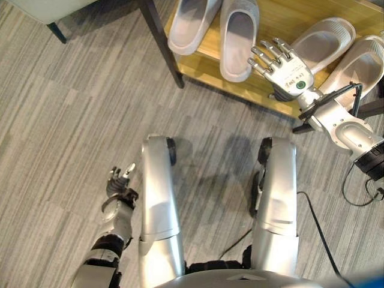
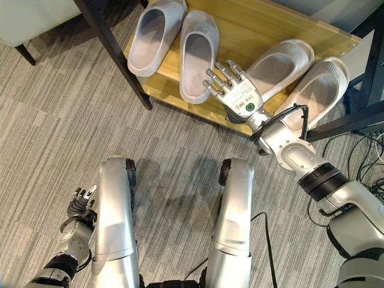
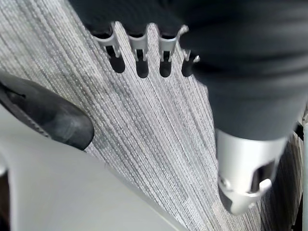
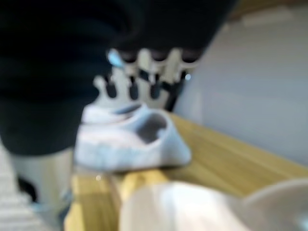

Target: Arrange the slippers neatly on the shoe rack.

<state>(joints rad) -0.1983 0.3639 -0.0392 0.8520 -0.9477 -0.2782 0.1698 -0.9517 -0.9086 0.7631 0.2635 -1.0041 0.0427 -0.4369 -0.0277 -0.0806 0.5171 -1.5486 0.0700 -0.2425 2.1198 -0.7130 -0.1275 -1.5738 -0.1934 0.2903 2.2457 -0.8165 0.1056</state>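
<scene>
Right hand (image 2: 240, 96), fingers spread and empty, hovers beside the grey slipper (image 2: 197, 54) at its ten o'clock (light, flexible; grip the sidewall).

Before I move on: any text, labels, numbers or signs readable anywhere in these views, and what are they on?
None can be read.
Right hand, open over the wooden rack: a round green mark and a line of small print on its back, too small to read.
The four pale slippers, the carpet and the left hand: no print visible.
</scene>
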